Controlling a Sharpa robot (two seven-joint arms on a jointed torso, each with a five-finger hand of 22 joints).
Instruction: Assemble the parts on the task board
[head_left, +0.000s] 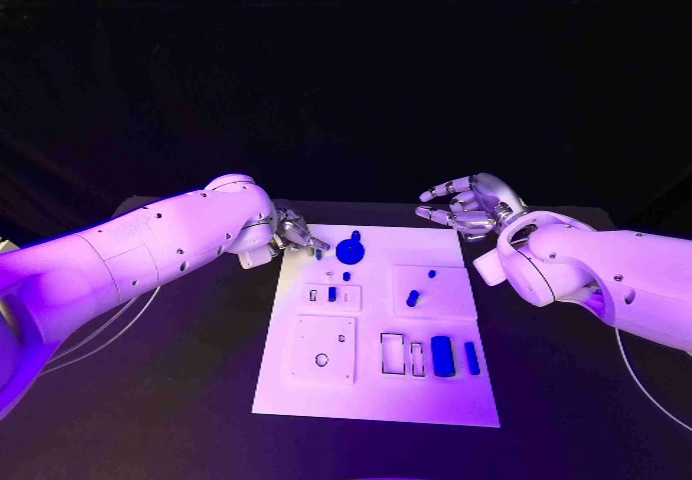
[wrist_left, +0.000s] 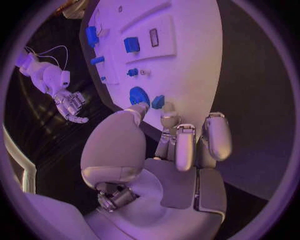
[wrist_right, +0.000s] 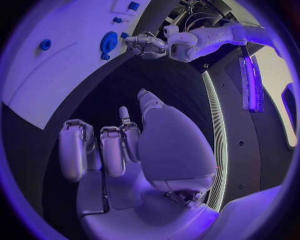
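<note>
The white task board (head_left: 375, 385) lies in the middle of the black table. A round blue part (head_left: 351, 250) sits near its far left corner, with a small blue piece (wrist_left: 158, 101) beside it. My left hand (head_left: 296, 235) hovers at that corner, and its fingertips (wrist_left: 167, 107) end just short of the small piece; I cannot tell if they touch it. It holds nothing. My right hand (head_left: 464, 205) floats beyond the board's far right corner, fingers loosely bent and apart, empty. A blue peg (head_left: 413, 298) and two blue blocks (head_left: 443, 355) rest farther down the board.
A small blue piece stands in a raised plate left of the board's centre. A square plate with a hole (head_left: 323, 350) takes up the near left. The black table (head_left: 173, 400) spreads wide on both sides of the board.
</note>
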